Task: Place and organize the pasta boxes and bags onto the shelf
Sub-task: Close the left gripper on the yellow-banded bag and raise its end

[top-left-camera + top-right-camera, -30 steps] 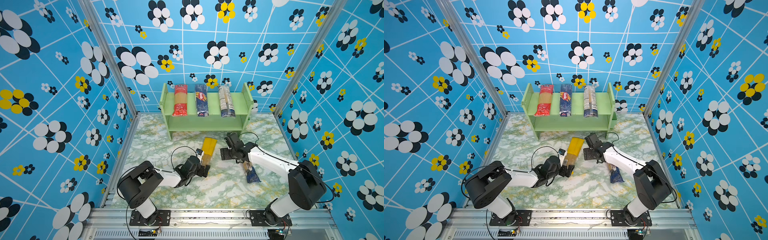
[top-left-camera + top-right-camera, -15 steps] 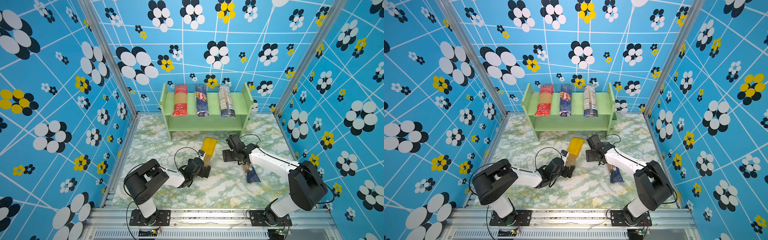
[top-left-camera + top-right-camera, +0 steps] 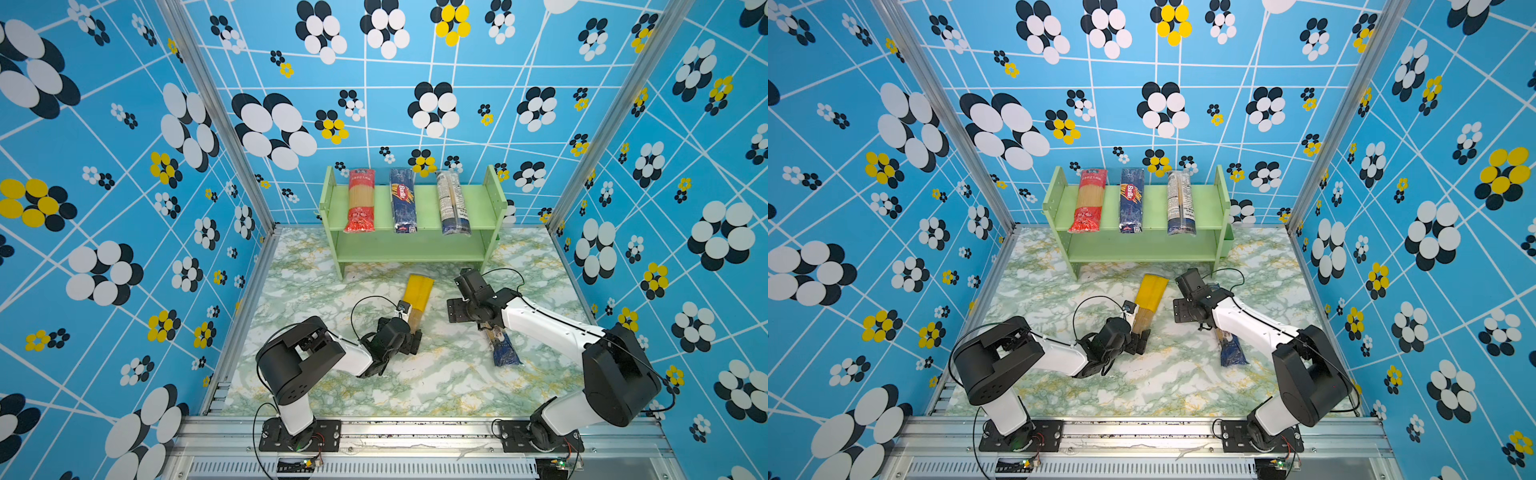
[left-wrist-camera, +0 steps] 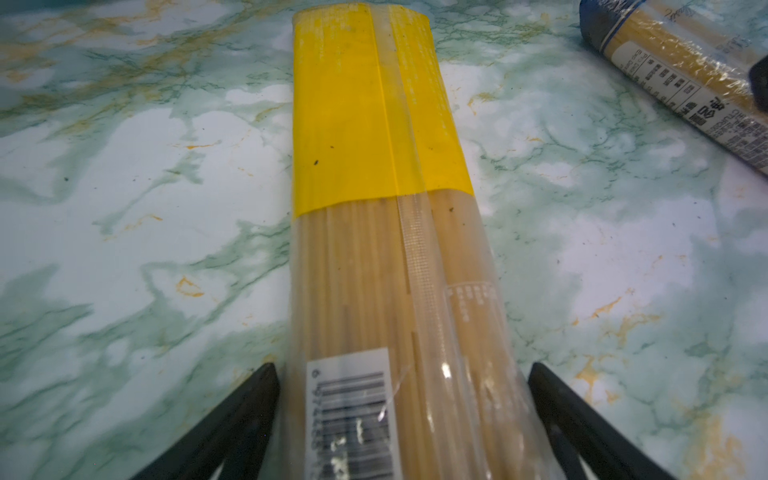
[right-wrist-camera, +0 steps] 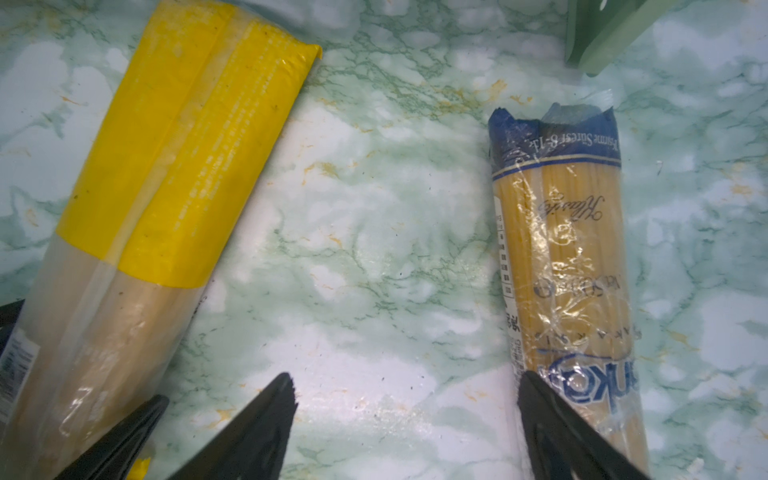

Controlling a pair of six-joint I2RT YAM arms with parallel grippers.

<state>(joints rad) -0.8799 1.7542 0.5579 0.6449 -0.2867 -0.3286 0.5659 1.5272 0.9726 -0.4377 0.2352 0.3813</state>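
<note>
The yellow-topped clear bag [image 3: 417, 299] [image 3: 1152, 297] lies on the marble table in front of the pale green shelf [image 3: 476, 203]. My left gripper [image 4: 403, 365] [image 3: 411, 338] is open, one finger on each side of the bag's near clear end, with a small gap at one finger. The clear bag with blue end [image 3: 503, 351] [image 5: 569, 249] lies partly under my right arm. My right gripper [image 5: 406, 375] [image 3: 467, 309] is open over bare table, one finger overlapping that bag's edge. A red bag [image 3: 359, 199], dark blue Barilla pack [image 3: 402, 199] and blue white-label pack [image 3: 453, 203] lie on the top tier.
The shelf's lower tier [image 3: 411, 249] holds nothing. A small green cup [image 3: 1227, 245] hangs on the shelf's right side panel. One shelf leg [image 5: 598, 37] stands just beyond the blue-ended bag. Patterned blue walls and metal posts close in the table on three sides.
My left arm has shifted at the near end of the yellow-topped bag, its jaws now a little narrower around it. My right gripper has drifted slightly right. The packs have not moved.
</note>
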